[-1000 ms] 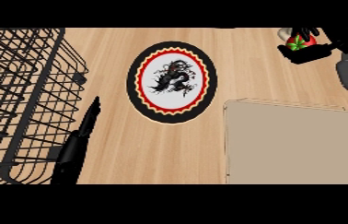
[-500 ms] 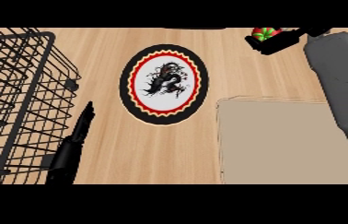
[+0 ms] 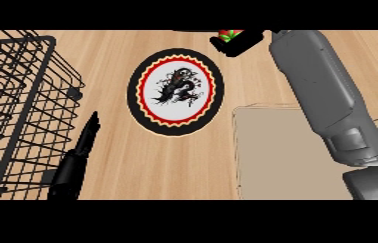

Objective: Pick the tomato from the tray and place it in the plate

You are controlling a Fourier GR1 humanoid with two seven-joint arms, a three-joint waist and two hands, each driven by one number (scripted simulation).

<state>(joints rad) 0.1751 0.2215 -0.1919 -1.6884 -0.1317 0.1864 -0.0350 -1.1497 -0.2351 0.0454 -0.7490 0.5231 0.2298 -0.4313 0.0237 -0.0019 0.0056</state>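
We observe the right hand [image 3: 240, 43] at the 1 o'clock edge of the view, its fingers curled round the tomato [image 3: 227, 35], of which only a red and green patch shows. Hand and tomato sit above the counter [image 3: 118, 52], just off the 1 o'clock rim of the plate [image 3: 177, 92]. The tan tray [image 3: 277, 152] lies at 4 o'clock, partly under the grey right forearm [image 3: 321, 87]. The left hand [image 3: 81, 147] rests at 8 o'clock, fingers straight, beside the black wire basket [image 3: 29, 102].
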